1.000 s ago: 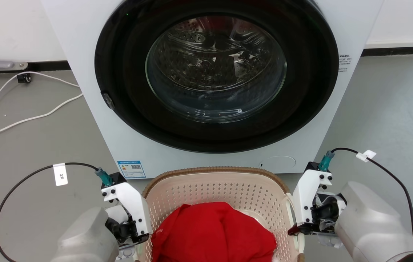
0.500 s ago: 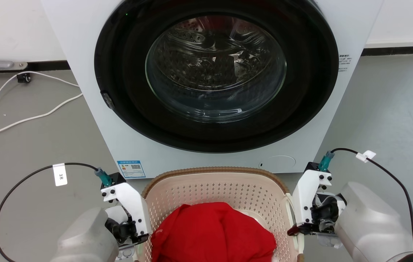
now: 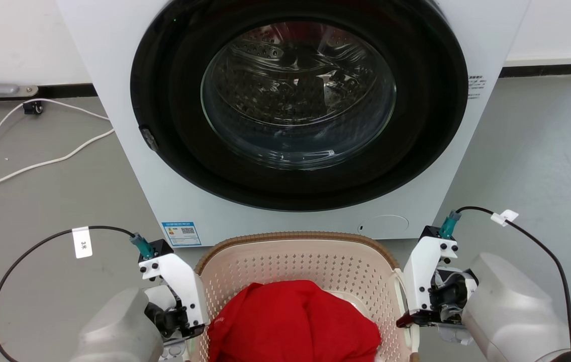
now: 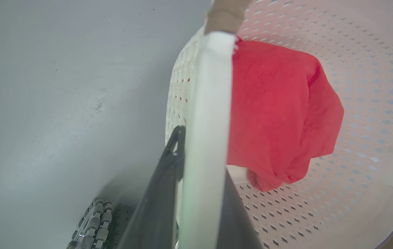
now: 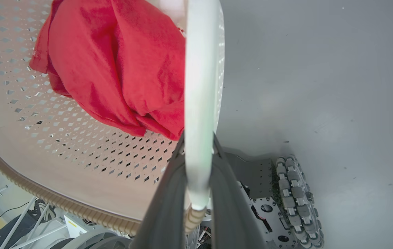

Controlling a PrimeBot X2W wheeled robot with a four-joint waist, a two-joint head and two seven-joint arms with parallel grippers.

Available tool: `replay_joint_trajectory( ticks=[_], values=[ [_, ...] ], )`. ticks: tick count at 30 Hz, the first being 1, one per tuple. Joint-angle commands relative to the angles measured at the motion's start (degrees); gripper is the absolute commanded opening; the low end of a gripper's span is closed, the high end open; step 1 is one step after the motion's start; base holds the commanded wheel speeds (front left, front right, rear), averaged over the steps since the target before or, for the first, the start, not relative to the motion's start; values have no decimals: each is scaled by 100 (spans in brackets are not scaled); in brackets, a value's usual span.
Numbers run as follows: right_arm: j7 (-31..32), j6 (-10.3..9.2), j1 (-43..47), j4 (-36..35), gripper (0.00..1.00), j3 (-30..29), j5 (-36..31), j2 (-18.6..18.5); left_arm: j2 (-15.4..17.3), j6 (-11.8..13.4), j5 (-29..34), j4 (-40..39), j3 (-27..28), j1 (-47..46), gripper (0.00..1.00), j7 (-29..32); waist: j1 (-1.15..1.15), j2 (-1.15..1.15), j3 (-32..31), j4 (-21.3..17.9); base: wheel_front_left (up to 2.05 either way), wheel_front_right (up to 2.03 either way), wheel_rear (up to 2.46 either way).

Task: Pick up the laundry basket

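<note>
Both grippers are clamped on the white side handles of the laundry basket (image 3: 295, 251). In the left wrist view the left gripper (image 4: 201, 155) has its two dark fingers (image 4: 162, 193) drawn in narrow on either face of the left handle (image 4: 210, 103). In the right wrist view the right gripper (image 5: 198, 138) pinches the right handle (image 5: 200, 69) the same way. The basket sits at the lower middle of the head view, just in front of the washing machine (image 3: 114, 75), with a red cloth (image 3: 295, 322) heaped inside it. Over the last second very little has changed: both wrists have stayed almost still in the head view, and the brown rim (image 3: 295, 234) and the cloth have hardly shifted against the machine's front. I read that as a settled grasp. Whether the basket's bottom has left the grey floor (image 3: 542, 151) I cannot tell. What remains is an even raise on both sides, since a lopsided pull could tilt the basket and slide the cloth.
</note>
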Motion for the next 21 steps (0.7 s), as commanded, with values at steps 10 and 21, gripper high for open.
replay_joint_trajectory(
  ticks=[10,21],
  values=[
    [18,20,152,-31,0,62,134,182,-126,-81,-117,-132,13,-25,0,-113,0,0,33,9,0,0,0],
    [7,19,98,-29,0,125,211,177,-90,-79,-117,-120,-25,-73,0,-142,0,0,65,-15,0,0,0]
  ],
)
